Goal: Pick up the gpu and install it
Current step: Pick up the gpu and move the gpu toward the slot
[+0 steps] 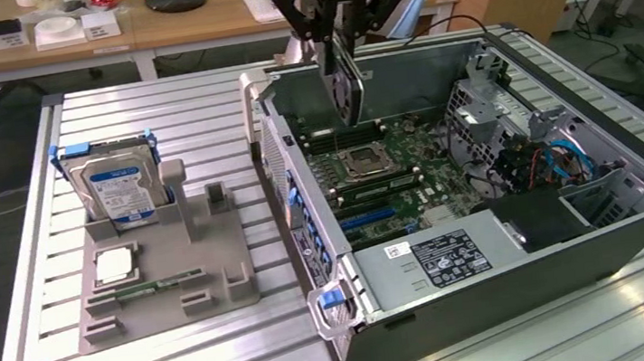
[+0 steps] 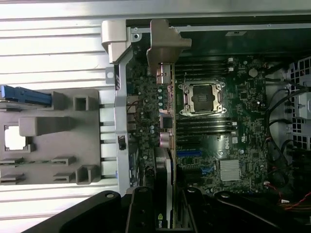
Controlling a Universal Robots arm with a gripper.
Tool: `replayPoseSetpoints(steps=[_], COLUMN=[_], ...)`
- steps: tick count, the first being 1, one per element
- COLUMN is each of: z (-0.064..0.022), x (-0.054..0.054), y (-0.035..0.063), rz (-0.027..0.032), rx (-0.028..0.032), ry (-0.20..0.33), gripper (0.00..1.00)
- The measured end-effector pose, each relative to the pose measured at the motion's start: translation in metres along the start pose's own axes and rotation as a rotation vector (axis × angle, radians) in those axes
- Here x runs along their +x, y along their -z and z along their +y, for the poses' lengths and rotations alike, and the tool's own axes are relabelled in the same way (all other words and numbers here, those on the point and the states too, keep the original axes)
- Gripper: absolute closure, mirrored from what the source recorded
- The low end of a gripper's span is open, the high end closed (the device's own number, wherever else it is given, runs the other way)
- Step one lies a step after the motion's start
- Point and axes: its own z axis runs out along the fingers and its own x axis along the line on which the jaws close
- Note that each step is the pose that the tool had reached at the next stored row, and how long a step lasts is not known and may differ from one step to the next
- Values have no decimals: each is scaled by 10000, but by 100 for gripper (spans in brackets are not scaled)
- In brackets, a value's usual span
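Note:
My gripper (image 1: 337,33) hangs over the open computer case (image 1: 513,259) and is shut on the gpu (image 1: 344,87). The gpu is a thin dark card that hangs edge-down above the motherboard (image 1: 400,171), near the case's rear wall. In the wrist view the gpu (image 2: 168,145) shows edge-on between my black fingers (image 2: 141,213). Its metal bracket (image 2: 163,43) points toward the case's far wall. The card floats above the board, beside the CPU socket (image 2: 201,97) and crosswise to the expansion slots (image 2: 192,153).
A grey fixture (image 1: 158,281) on the slatted metal table (image 1: 145,119) holds a silver blue-labelled hard drive (image 1: 115,181), a square chip (image 1: 113,263) and a green memory stick (image 1: 158,286). Drive cages and cables (image 1: 538,156) stand at the case's right side. A wooden desk (image 1: 159,26) is behind.

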Motion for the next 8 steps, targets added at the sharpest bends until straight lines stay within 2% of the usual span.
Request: replayPoseSetpoints(steps=[8], z=[8], x=[-102], y=[-2], rz=[1], rx=[-13], ry=[0], gripper=[73])
